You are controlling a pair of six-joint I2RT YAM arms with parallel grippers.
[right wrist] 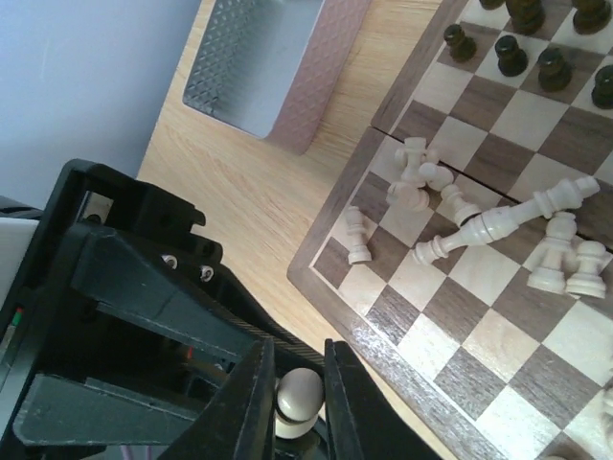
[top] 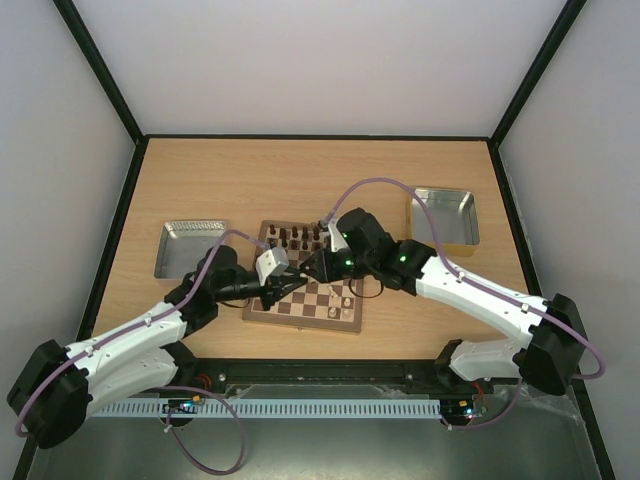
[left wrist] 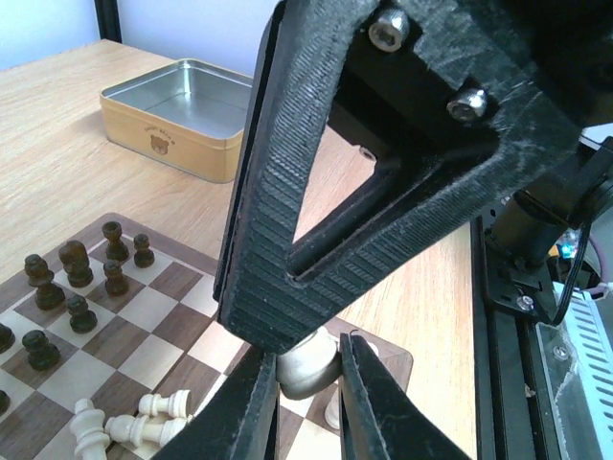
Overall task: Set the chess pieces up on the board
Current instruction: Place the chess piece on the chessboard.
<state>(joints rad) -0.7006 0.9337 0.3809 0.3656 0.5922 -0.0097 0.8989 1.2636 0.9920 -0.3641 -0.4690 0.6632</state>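
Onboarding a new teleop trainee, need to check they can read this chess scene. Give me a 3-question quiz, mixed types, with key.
1. True or false: the dark chessmen stand upright on the board.
2. The cream chess pieces loose on the board are: A) in neat rows; B) clustered, several tipped over; C) stacked in a tower.
3. What sits between the left gripper's fingers?
Key: 1 true; 2 B; 3 a single cream chessman.
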